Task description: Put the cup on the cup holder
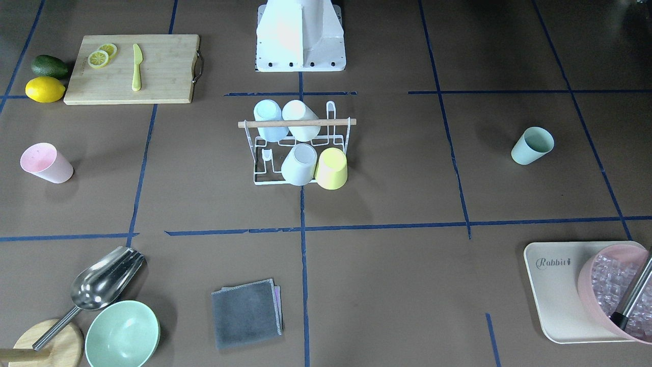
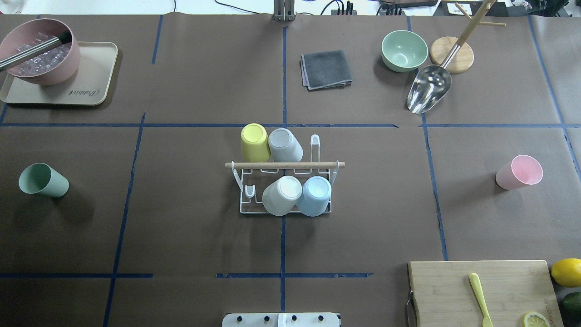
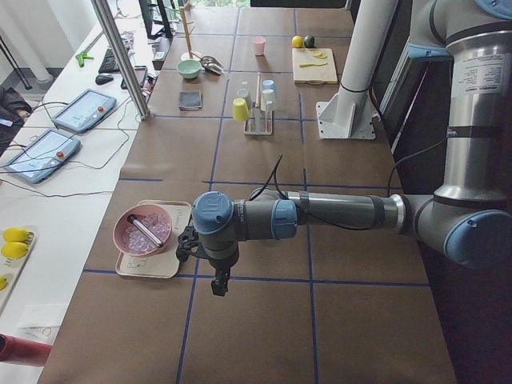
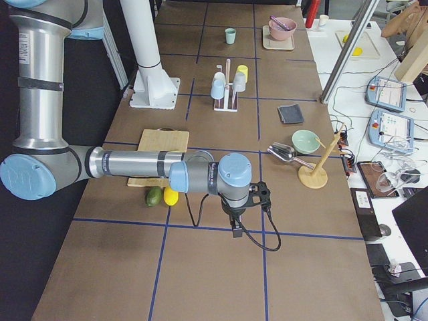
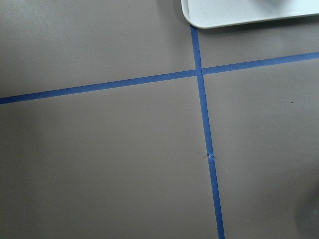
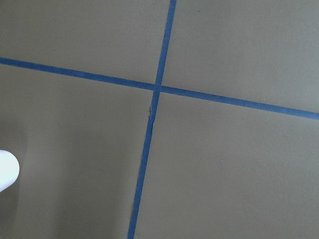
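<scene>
The left gripper [image 3: 218, 286] hangs fingers-down over the table's left end, just beside the corner of the tray [image 2: 97, 68]. It shows only from the side camera, so I cannot tell how wide its jaws stand. The right gripper [image 4: 237, 231] hangs the same way over the right end, and its opening is equally unreadable. Both wrist cameras see mostly brown paper and blue tape, with no fingers in view.

Inward from each end there is a loose cup. The green cup [image 2: 43, 180] is on the left arm's side and the pink cup [image 2: 519, 172] is on the right arm's side. Each seems to stand mouth up, well apart from the cup holder [image 2: 283, 165] at the table's centre. So each arm has its own nearer cup, and either carry would run inward along the table's length.

The holder's wooden rod lies along that same length. Four cups already sit upended on it. Two prongs look free, one at the far right [image 2: 314, 141] and one at the near left [image 2: 249, 190].

From each end camera the near arm hides its own cup. Neither gripper shows in the overhead or front views.
</scene>
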